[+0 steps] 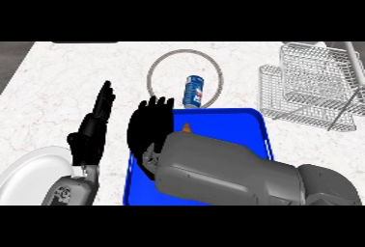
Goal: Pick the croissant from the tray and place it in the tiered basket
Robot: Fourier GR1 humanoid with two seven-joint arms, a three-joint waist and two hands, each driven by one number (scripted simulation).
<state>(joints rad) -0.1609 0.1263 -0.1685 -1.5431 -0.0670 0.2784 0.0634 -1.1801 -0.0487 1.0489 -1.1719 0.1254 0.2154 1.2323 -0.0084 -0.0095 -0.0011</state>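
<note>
I see the blue tray [242, 120] mid-counter, my right hand [151, 126] spread flat over its left end. The wire tiered basket [314, 87] stands right of the tray. My left hand [94, 126] rests open left of it. Just an orange croissant [187, 127] tip shows beside my right hand.

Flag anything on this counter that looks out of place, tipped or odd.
One thing stands out: a blue can lies on its side inside a ring, just beyond the blue tray. The wire tiered basket stands upright. The right hand hides most of the croissant.
</note>
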